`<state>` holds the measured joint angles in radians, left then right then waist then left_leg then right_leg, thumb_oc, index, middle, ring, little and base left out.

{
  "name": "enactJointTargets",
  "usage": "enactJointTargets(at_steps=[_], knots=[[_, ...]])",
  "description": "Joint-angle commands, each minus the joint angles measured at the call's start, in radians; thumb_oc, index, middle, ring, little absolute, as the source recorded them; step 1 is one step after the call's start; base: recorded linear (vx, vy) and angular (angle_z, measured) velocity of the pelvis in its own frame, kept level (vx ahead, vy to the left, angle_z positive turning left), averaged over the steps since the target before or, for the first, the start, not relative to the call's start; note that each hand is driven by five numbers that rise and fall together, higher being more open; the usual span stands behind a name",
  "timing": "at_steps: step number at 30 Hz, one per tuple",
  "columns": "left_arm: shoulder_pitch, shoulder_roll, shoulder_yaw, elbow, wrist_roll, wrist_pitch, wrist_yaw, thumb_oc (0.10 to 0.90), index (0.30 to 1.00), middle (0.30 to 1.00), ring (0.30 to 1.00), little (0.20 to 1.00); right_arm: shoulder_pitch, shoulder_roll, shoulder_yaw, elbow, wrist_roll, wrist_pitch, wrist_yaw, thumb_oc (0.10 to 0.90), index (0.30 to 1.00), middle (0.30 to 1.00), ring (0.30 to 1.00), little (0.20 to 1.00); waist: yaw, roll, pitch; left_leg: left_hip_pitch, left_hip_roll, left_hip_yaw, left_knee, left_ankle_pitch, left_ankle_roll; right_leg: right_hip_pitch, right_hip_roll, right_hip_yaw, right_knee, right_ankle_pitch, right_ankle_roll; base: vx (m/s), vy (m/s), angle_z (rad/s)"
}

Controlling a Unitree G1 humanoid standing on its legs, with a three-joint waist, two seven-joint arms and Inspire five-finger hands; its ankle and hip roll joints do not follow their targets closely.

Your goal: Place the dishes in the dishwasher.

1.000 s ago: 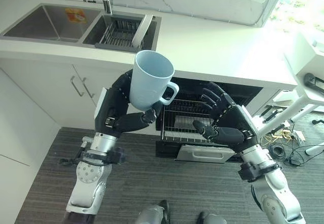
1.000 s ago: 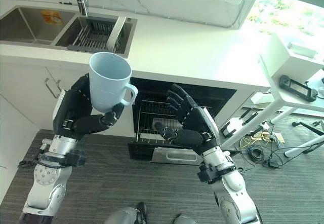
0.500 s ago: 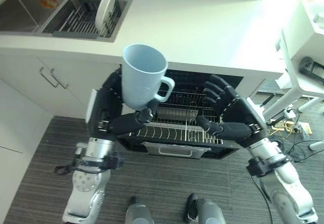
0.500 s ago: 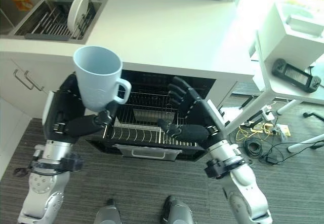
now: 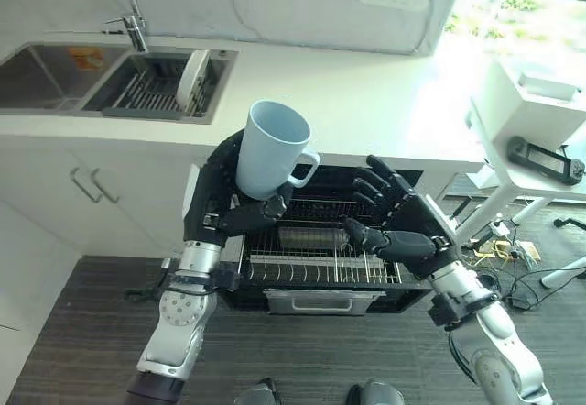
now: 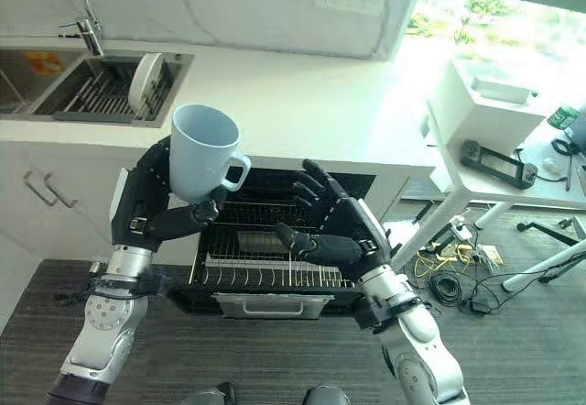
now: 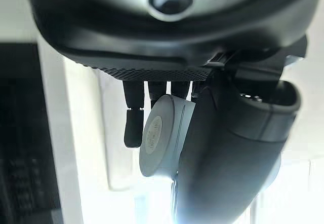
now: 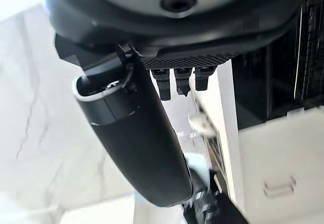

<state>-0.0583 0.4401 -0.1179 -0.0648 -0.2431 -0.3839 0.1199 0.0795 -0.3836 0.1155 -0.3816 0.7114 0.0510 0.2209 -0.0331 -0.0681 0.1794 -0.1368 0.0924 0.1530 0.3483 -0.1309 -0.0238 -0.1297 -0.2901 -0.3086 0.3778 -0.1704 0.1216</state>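
Mug held above the open dishwasher

White kitchen surface (image 5: 366,103) runs across the scene, with a double sink (image 5: 55,75) set into it on the robot's left. One sink basin holds a dark drying rack (image 5: 151,93) with a white plate (image 5: 190,80) standing on edge in it. Below the surface, the dishwasher (image 5: 320,240) stands open, and its wire rack (image 5: 320,263) is pulled out over the grey wood-look floor (image 5: 82,332). On the robot's right stands a white side table (image 6: 513,162) carrying a dark handheld device (image 6: 499,159).

A pale blue mug (image 5: 270,159) is held upright, opening up, in front of the dishwasher opening and above the pulled-out rack. The left robot hand (image 5: 229,208) grips it, fingers and thumb curled round its lower body, with the mug's handle facing the right robot hand. The right robot hand (image 5: 403,231) hovers beside it over the rack, fingers spread wide and holding nothing, apart from the mug.
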Motion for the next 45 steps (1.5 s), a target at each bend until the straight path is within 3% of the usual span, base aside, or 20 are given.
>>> enactJointTargets(at_steps=[1,12,21,28,45], knots=[[-0.094,0.028,-0.017,-0.107,0.079,-0.138,0.003,0.4,0.3,0.3,0.3,0.3,-0.109,0.001,-0.043,-0.014,0.081,-0.09,0.025,0.8,0.9,0.9,0.9,0.9,0.009,0.011,-0.034,0.106,0.077,0.019,-0.048,-0.139,-0.043,0.015,-0.003,0.001,-0.078,0.079,0.093,0.04,-0.015,0.03],[-0.105,0.034,-0.071,-0.067,0.131,-0.167,0.017,0.4,0.3,0.3,0.3,0.3,-0.159,0.009,-0.008,-0.012,0.131,-0.101,0.004,0.8,0.9,0.9,0.9,0.9,0.029,0.005,-0.053,0.127,0.078,0.012,-0.048,-0.15,-0.04,0.029,0.008,0.001,-0.078,0.075,0.095,0.03,-0.02,-0.03],[-0.113,0.025,-0.107,-0.062,0.249,-0.233,0.171,0.4,0.3,0.3,0.3,0.3,-0.184,0.022,0.019,-0.013,0.145,-0.104,-0.052,0.8,0.9,0.9,0.9,0.9,0.034,0.002,-0.064,0.141,0.076,0.006,-0.048,-0.163,-0.039,0.029,0.009,-0.001,-0.078,0.076,0.093,0.0,-0.003,0.0],[-0.12,0.021,-0.133,-0.054,0.35,-0.261,0.271,0.4,0.3,0.3,0.3,0.3,-0.201,0.041,0.049,-0.01,0.242,-0.11,-0.066,0.8,0.9,0.9,0.9,0.9,0.045,-0.008,-0.066,0.146,0.071,-0.007,-0.048,-0.17,-0.038,0.03,0.003,-0.013,-0.078,0.086,0.099,0.0,-0.01,0.03],[-0.145,0.021,-0.246,-0.028,0.34,-0.251,0.251,0.4,0.3,0.3,0.3,0.3,-0.258,0.06,0.098,-0.03,0.265,-0.149,-0.103,0.8,0.9,0.9,0.9,0.9,0.05,-0.012,-0.066,0.161,0.056,-0.019,-0.048,-0.185,-0.03,0.022,-0.011,-0.023,-0.078,0.111,0.104,0.0,-0.001,0.01]])
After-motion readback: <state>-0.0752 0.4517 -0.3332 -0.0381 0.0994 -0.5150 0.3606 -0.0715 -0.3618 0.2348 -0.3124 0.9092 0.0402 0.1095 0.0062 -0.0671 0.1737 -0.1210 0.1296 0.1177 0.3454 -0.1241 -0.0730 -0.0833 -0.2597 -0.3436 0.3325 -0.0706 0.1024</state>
